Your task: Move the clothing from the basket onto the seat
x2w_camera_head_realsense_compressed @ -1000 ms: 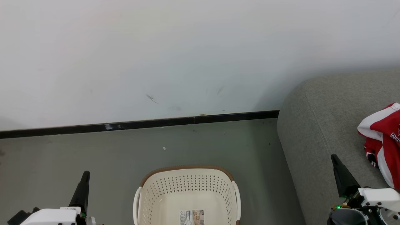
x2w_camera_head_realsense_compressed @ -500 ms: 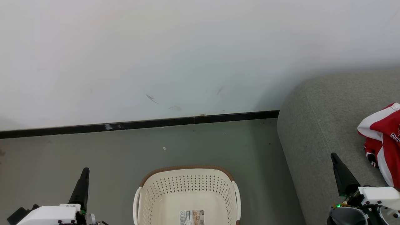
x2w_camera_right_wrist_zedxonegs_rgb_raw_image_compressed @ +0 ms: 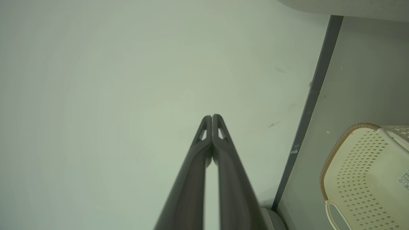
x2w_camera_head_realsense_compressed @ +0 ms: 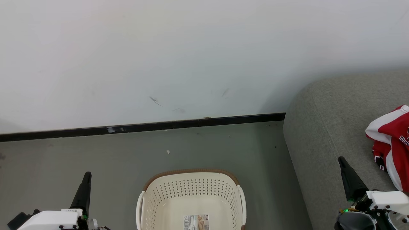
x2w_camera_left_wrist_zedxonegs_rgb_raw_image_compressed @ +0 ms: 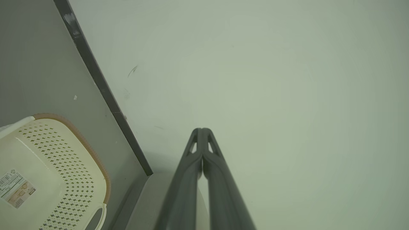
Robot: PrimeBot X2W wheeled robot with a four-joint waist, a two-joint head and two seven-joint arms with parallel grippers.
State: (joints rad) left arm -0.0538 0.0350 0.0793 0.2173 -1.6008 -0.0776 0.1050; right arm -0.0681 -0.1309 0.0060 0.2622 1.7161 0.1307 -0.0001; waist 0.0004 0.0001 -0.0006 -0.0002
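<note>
The cream basket with a brown rim stands on the floor at the bottom centre, holding just a label on its base; it also appears as the basket and the basket in the wrist views. Red and white clothing lies on the grey seat at the right edge, partly cut off. My left gripper points up at lower left, shut and empty, its tips pressed together. My right gripper is over the seat's front part, shut and empty, tips together.
A white wall with a black baseboard runs behind the basket. Grey floor lies between the wall and the basket, with a few small specks. The seat's rounded corner stands just right of the basket.
Almost nothing differs; the left gripper has crept up a trifle. Basket, clothing and right gripper sit as before.
</note>
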